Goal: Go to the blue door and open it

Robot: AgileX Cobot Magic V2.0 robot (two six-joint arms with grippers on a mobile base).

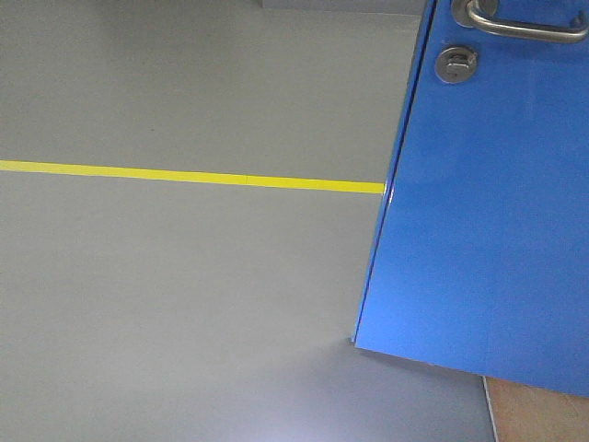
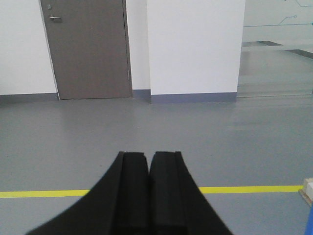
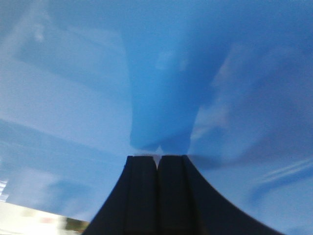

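While my right gripper (image 3: 157, 161) sat pinched together at the blue door (image 1: 488, 221), I saw its handle (image 1: 525, 26) overhead. Left gripper (image 2: 148, 159) was pinched too, facing open floor (image 2: 234, 142).

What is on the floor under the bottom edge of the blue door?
Below the blue door lie grey floor and, at the lower right, a tan strip. A yellow line runs up to the door's edge; whatever continues behind the panel is hidden.

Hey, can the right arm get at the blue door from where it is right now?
Probably yes: the right gripper, closed, points straight at the blue door, which fills its view with nothing between; contact itself is unclear.
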